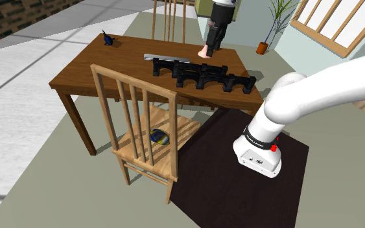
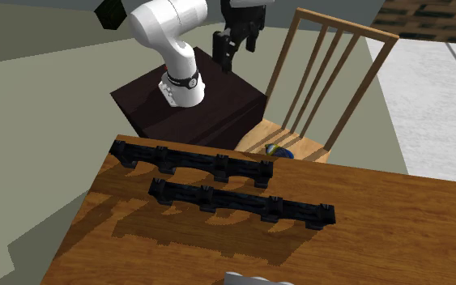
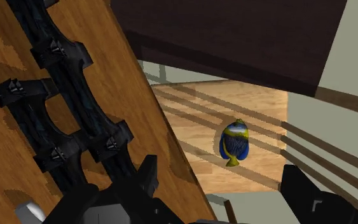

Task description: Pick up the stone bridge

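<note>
The end effector [image 3: 220, 175], released, hovers above the worktop [image 3: 95, 38] edge, the black bridge [image 3: 104, 143] and a chair [image 3: 196, 121] holding a blue-yellow fish [image 3: 236, 143].

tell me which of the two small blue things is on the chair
The blue-and-yellow fish lies on the chair seat; the other, a plain dark blue figure, stands on the table near a corner.

Bridge [image 1: 200, 72] on table [image 1: 103, 65], along edge nearest chair [image 1: 135, 110]; fish [image 1: 159, 136] on chair seat.
</note>
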{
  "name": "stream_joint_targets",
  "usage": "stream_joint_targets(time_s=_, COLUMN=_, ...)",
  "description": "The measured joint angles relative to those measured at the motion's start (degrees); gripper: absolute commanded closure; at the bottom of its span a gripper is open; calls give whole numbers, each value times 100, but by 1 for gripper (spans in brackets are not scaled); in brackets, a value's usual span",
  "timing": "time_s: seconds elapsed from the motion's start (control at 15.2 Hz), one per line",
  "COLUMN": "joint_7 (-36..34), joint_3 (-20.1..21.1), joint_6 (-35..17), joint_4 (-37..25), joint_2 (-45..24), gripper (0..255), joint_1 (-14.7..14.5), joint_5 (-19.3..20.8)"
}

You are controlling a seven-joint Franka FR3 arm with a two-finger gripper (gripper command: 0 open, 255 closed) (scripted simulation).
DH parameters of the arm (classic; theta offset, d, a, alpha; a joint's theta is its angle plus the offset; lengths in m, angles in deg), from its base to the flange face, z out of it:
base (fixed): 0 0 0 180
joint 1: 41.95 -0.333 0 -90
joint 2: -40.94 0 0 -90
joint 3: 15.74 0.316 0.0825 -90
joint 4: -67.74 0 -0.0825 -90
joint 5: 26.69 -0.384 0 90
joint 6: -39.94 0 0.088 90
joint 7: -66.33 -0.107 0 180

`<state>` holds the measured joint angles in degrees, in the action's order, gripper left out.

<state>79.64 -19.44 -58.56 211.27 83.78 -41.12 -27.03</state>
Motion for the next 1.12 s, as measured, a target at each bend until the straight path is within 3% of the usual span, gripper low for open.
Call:
stream_joint_targets(time_s=0.66, joint_7=1740, joint_3=-990, joint_6=-1683, joint_4=-12, joint_2=-1465, gripper=0, joint_1=61, joint_5=580)
stream_joint_targets(time_s=1.12, joint_7=3071, joint_3=-1635, joint_6=-2806, joint_4=-534, joint_2=-2937, gripper=0, joint_1=-37, joint_5=460)
